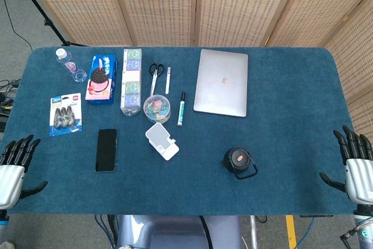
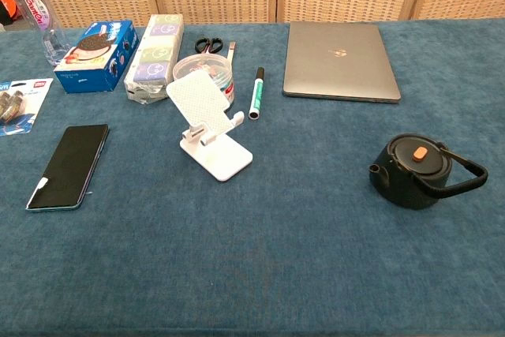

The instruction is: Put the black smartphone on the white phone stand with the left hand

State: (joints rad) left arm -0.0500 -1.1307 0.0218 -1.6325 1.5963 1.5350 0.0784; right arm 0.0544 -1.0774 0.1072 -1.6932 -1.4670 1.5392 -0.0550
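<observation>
— So, what sits on the desk [image 1: 280, 161], going left to right?

— At the far left edge the left robot hand [image 1: 14, 164] hovers with its dark fingers spread apart, holding nothing. Near it lies a flat blue card pack of clips [image 1: 64, 114], and further back a clear plastic bottle [image 1: 70, 65] and a glossy blue cookie box [image 1: 101, 79].

— And the phone?

— The black smartphone [image 2: 69, 165] lies flat and face up on the blue felt-like cover, a slim glassy rectangle, well apart from the left robot hand and left of the white phone stand [image 2: 209, 125].

— What is the stand like?

— White plastic, with a flat base and a tilted, dotted back plate; nothing rests on it. Just behind it sit a round clear tub [image 1: 157, 107] of colourful bits, a long wrapped pack [image 1: 132, 81], scissors [image 1: 155, 70] and a green-and-white marker [image 1: 181, 109].

— Further right?

— A closed grey metal laptop [image 1: 221, 82], then a squat matte black teapot [image 2: 418, 170] with a looped handle and an orange knob on its lid.

— And the other side?

— The right robot hand [image 1: 354, 164] is at the right edge, fingers spread, empty.
</observation>
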